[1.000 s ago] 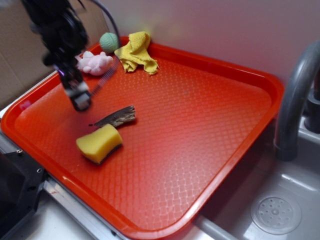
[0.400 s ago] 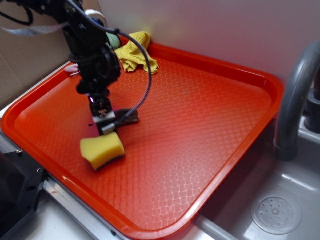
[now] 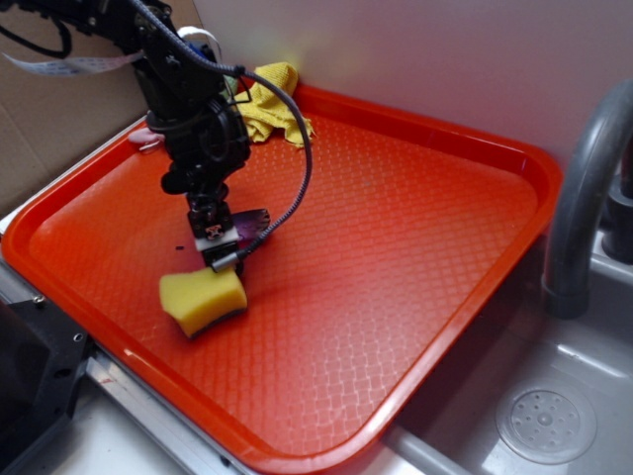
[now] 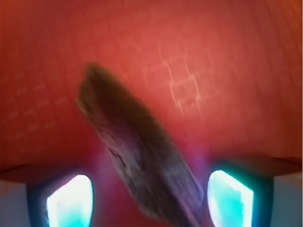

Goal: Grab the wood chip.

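**Gripper down over the wood chip, fingers either side**

Nearest the exterior camera, the yellow sponge (image 3: 203, 298) lies on the red tray (image 3: 415, 257), close to its front-left rim. Just behind it the gripper (image 3: 220, 240) stands low over the wood chip (image 3: 252, 220), of which only the far, blunt end shows past the fingers; the rest is covered by the arm and its cable. A second ago the gripper hung off to the left, clear of the chip, and the whole sliver lay open to view with its point touching the sponge. Since then the arm has swung across and dropped onto it, and in the last fraction of a second it has sunk a little further. The sponge looks slightly shifted too, perhaps nudged.

In the wrist view the wood chip (image 4: 137, 156) runs diagonally between the two lit fingertips (image 4: 70, 201), which stand apart on either side of it with tray showing in the gaps. So the gripper is spread wide enough to straddle the chip and has not closed on it. My reading is that the approach is done and the squeeze is what remains; the chip lies skewed to the fingers, so it may twist as they close.

Farther back, a yellow cloth (image 3: 272, 104) sits in the tray's far corner. The arm hides whatever else lies beside it. The wrist view is blurred, and whether the fingertips touch the tray cannot be told.
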Tool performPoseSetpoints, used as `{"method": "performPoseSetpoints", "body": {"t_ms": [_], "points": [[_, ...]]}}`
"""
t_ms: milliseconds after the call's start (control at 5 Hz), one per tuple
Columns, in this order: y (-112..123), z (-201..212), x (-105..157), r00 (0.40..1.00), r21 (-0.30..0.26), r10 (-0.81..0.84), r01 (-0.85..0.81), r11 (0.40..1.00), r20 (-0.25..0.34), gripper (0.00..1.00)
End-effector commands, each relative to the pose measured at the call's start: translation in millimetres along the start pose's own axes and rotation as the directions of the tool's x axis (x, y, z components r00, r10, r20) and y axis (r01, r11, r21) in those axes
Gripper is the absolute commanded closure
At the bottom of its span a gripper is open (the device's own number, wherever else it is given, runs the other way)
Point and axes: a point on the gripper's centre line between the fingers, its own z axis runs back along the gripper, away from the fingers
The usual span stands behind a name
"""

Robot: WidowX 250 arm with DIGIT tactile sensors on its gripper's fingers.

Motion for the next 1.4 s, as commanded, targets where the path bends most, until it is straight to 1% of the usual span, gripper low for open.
{"method": "performPoseSetpoints", "body": {"t_ms": [0, 200, 400, 600, 800, 1000, 1200], "points": [[6, -21, 6, 0.999, 0.038, 0.006, -0.004, 0.999, -0.035, 0.00], [12, -22, 5, 0.999, 0.029, 0.043, -0.042, 0.999, -0.024, 1.00], [11, -22, 4, 0.999, 0.021, 0.039, -0.038, 0.999, -0.025, 1.00], [14, -14, 0, 0.999, 0.001, 0.049, -0.049, 0.999, 0.006, 1.00], [21, -5, -3, 0.996, -0.029, 0.083, -0.082, 0.996, 0.025, 1.00], [38, 29, -13, 0.974, 0.116, 0.226, -0.222, 0.968, -0.018, 1.00], [65, 77, -24, 0.890, 0.011, 0.454, -0.455, 0.890, 0.041, 1.00]]}}
